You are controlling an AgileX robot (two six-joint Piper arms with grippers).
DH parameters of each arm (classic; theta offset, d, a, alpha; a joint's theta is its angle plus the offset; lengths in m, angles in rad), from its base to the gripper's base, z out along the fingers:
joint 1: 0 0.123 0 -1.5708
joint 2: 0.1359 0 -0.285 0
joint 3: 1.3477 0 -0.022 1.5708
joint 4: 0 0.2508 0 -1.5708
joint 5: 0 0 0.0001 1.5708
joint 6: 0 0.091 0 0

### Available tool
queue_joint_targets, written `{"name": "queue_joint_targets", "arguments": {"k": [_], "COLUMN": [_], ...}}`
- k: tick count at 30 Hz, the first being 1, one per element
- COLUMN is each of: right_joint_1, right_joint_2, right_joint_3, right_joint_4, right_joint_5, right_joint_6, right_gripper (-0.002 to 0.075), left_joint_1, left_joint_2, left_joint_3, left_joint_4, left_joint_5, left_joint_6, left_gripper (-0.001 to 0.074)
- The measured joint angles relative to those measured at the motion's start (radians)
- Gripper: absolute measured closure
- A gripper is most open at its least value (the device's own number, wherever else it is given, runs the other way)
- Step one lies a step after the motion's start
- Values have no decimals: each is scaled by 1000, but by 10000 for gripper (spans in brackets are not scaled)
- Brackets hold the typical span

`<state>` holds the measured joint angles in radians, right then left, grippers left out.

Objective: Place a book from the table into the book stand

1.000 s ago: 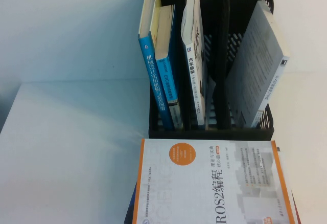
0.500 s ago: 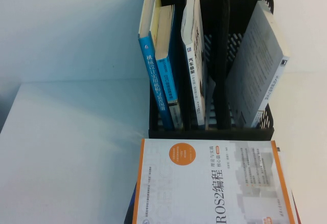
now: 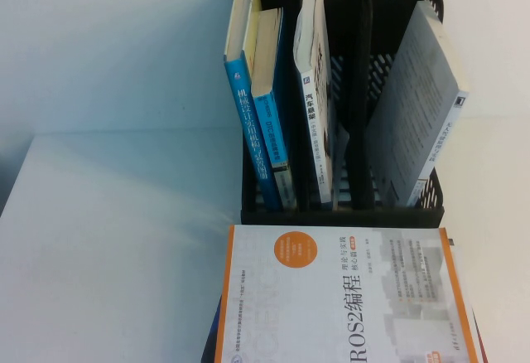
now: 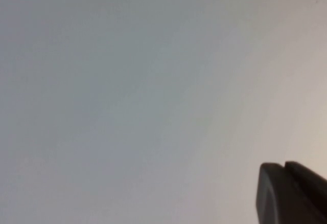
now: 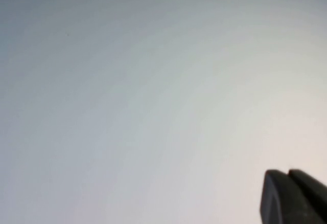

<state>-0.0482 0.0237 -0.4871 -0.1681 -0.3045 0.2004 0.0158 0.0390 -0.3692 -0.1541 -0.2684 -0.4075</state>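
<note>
Beside stand [image 3: 339,205], book [image 3: 348,297] (hands unseen)

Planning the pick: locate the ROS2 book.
High view: the ROS2 book lies flat on the table, bottom centre-right, just before the stand. Neither gripper appears there.

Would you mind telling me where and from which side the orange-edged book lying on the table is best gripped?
Probably by its long left edge, coming in from the left. The book lies flat on another one, cover up, and the lower one sticks out there; its far edge sits close to the stand. Neither the left gripper nor the right gripper appears in the high view; each wrist view shows only a dark tip.
</note>
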Motion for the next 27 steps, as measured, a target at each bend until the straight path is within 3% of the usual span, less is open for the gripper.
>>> {"name": "queue_joint_targets", "arguments": {"k": [6,10,20,27], "right_joint_1": [0,17,57,112], "right_joint_2": [171,299,353,556], "right_joint_3": [-262,-318,-260,-205], "right_joint_4": [-29,-32,168,206], "right_joint_5": [478,749,882,1047], "right_joint_6": [33,31,-48,-168], "right_gripper": [729,729,729,729], "left_joint_1": [-2,-52,-118,-118], "left_joint_2": [225,392,550,675], "left_joint_3": [-253,-349,-357,-358], "left_joint_4": [85,105,40,-74], "left_joint_5": [418,651,872,892], "left_joint_6": [11,13,77,195], "left_gripper": [738,738,738,738]}}
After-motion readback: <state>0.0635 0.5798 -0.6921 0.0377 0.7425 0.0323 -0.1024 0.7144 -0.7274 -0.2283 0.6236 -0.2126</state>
